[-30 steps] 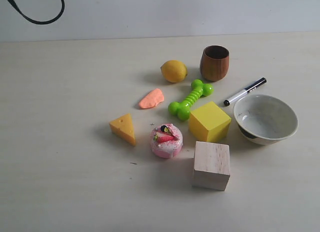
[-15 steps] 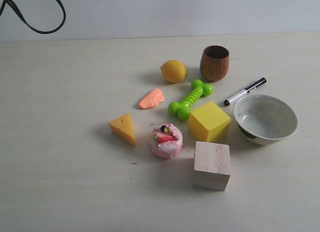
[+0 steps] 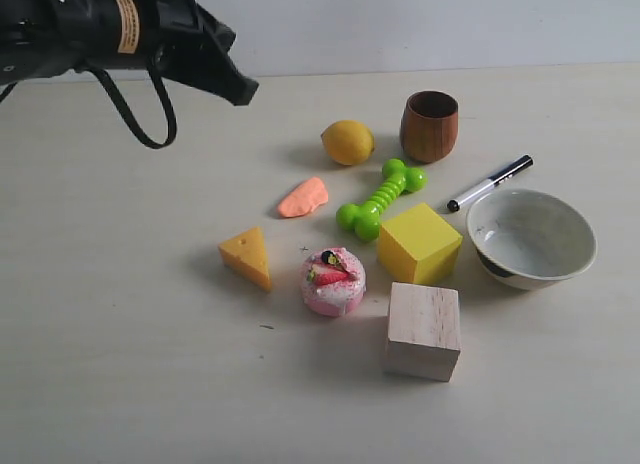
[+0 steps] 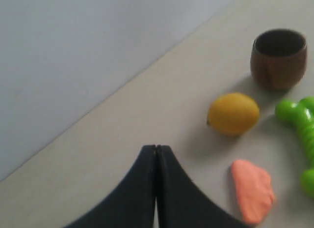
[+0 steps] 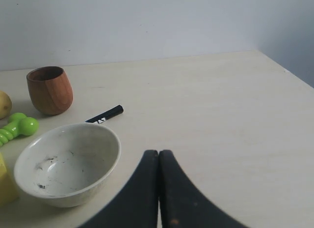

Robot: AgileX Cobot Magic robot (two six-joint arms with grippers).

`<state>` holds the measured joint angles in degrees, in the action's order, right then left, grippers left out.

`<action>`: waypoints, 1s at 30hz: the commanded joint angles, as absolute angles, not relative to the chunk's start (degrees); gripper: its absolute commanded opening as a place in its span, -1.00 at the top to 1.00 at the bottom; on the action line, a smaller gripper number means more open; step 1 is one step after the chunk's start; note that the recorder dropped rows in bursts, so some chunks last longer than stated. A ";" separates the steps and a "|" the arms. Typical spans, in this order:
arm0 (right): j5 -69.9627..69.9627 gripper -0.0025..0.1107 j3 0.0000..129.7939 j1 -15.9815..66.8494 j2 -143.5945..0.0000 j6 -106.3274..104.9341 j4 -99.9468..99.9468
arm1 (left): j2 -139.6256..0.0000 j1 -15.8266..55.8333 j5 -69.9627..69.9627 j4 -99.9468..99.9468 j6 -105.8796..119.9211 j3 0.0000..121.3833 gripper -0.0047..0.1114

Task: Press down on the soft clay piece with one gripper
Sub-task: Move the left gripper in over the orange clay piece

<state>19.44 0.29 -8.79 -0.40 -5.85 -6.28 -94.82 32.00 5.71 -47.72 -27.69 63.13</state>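
The soft clay piece (image 3: 303, 197) is a small flat salmon-orange lump lying between the lemon (image 3: 348, 142) and the cheese wedge (image 3: 248, 257). The left wrist view shows the clay (image 4: 252, 189) a little beyond and to one side of the fingertips. My left gripper (image 3: 243, 87) hangs at the upper left, above the table and well short of the clay, shut with nothing in it (image 4: 156, 149). My right gripper (image 5: 158, 154) is also shut and empty, near the white bowl (image 5: 64, 164); the exterior view does not show it.
Around the clay stand a green bone toy (image 3: 380, 198), a brown wooden cup (image 3: 430, 126), a yellow cube (image 3: 419, 243), a pink cake toy (image 3: 333, 281), a wooden block (image 3: 424, 330), a marker pen (image 3: 490, 183) and the white bowl (image 3: 531, 238).
The left arm has come into the exterior view from the upper left and moved down toward the objects. Nothing on the table has moved.
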 commanded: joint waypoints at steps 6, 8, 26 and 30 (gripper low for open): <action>19.20 0.96 0.00 -9.01 0.00 -5.91 -6.10 | -97.24 37.53 31.02 -29.00 -0.97 76.11 0.92; 19.20 0.96 0.00 -9.01 0.00 -5.91 -6.10 | -99.37 37.54 37.09 -18.17 9.21 80.98 0.92; 19.20 0.96 0.00 -9.01 0.00 -5.91 -6.10 | -116.69 37.88 60.85 -9.60 11.64 98.71 0.92; 19.20 0.96 0.00 -9.01 0.00 -5.91 -6.10 | -116.59 37.88 58.33 -9.04 11.64 98.71 0.92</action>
